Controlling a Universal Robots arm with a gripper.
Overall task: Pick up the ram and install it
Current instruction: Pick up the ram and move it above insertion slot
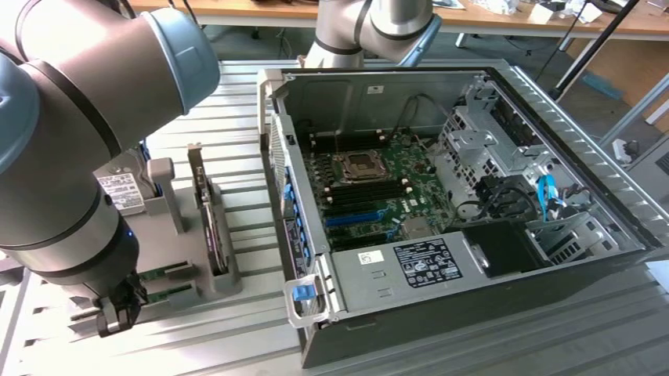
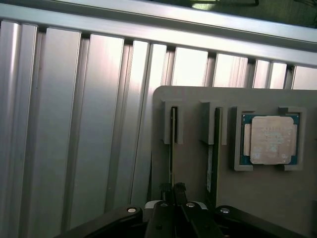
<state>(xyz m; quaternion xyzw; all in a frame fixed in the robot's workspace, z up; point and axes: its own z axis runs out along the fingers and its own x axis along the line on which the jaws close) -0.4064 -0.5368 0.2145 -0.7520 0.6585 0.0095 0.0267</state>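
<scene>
The ram (image 2: 173,144) is a thin green stick seen edge-on, standing in a slot of the grey holder (image 2: 257,198). My gripper (image 2: 172,188) is shut around the middle of the stick, one black finger on each side of it. The ram still sits in its slot. In the exterior view the gripper (image 1: 117,313) hangs low over the holder (image 1: 172,227), at the exterior view's left, with green board edges (image 1: 168,274) beside it. The open computer case (image 1: 313,313) lies to the exterior view's right, with black memory slots (image 1: 366,192) on its motherboard.
A second green stick (image 2: 216,148) stands in the neighbouring slot, and a square silver processor (image 2: 270,140) rests in a pocket beyond it. A dark upright card (image 1: 206,219) rises from the holder. My bulky arm (image 1: 74,141) stands at the exterior view's left. Everything rests on a ribbed aluminium table (image 2: 74,124).
</scene>
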